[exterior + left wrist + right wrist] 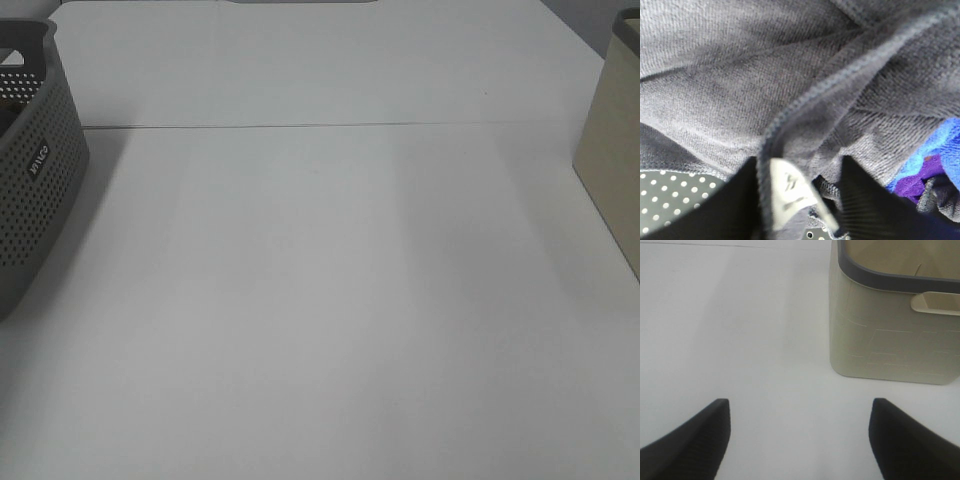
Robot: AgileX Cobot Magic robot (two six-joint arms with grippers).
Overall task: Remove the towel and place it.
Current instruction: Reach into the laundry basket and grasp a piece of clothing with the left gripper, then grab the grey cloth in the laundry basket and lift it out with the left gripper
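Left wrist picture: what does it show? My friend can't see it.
A dark grey towel fills the view, its hemmed edge and white label lying between two black fingers. A dotted basket wall and a blue-purple cloth show beside it.

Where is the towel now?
Only the left wrist view shows the towel: it lies in the perforated basket, its hem between the fingers of the left pincer, beside a blue cloth.

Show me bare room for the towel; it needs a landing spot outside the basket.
Bare: the white table between the grey perforated basket and the beige bin, including below the right gripper. Crowded: inside the basket, where the towel and a blue-purple cloth bunch around the left gripper.
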